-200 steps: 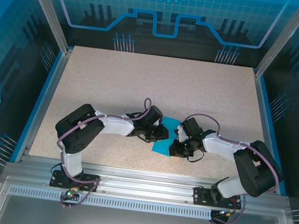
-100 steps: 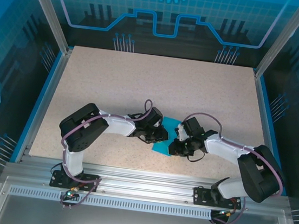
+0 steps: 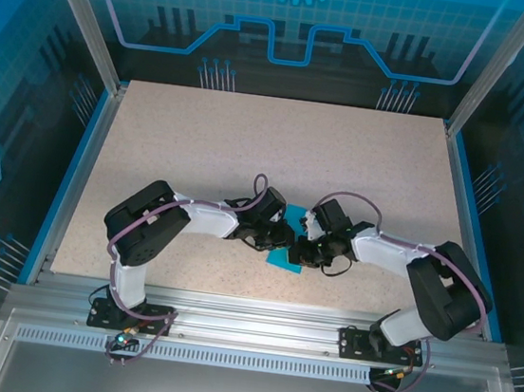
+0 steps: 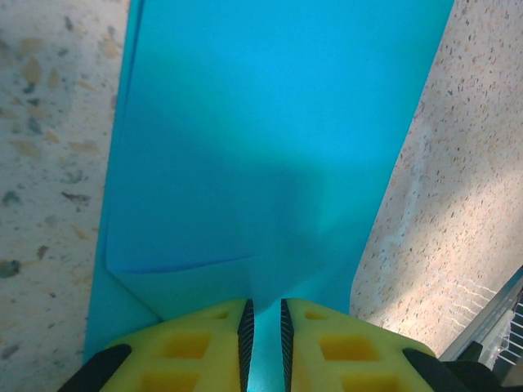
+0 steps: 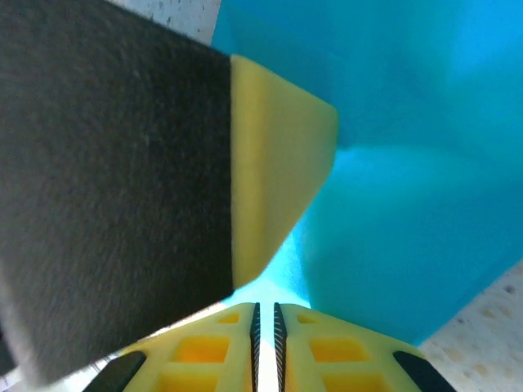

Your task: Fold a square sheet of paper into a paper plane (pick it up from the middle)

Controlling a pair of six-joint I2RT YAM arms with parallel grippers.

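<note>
The square sheet of paper (image 3: pixel 285 256), teal-blue and folded, lies near the table's front middle, mostly covered by both grippers. My left gripper (image 3: pixel 279 234) meets it from the left and my right gripper (image 3: pixel 303 251) from the right, almost touching. In the left wrist view the sheet (image 4: pixel 270 122) stretches ahead with a slanted crease, and the left gripper (image 4: pixel 264 304) is slightly open at its near edge. In the right wrist view the right gripper (image 5: pixel 265 306) is slightly open at the edge of the paper (image 5: pixel 409 163), with the left gripper's yellow finger (image 5: pixel 274 163) close in front.
The speckled beige table (image 3: pixel 277 150) has blue side borders and clear enclosure walls around it. A metal rail (image 3: pixel 246 323) with both arm bases runs along the near edge, close in front of the paper. Open tabletop lies behind and to both sides.
My right gripper has slid left toward the left gripper, so less of the teal paper shows between them. The left arm has hardly moved.
</note>
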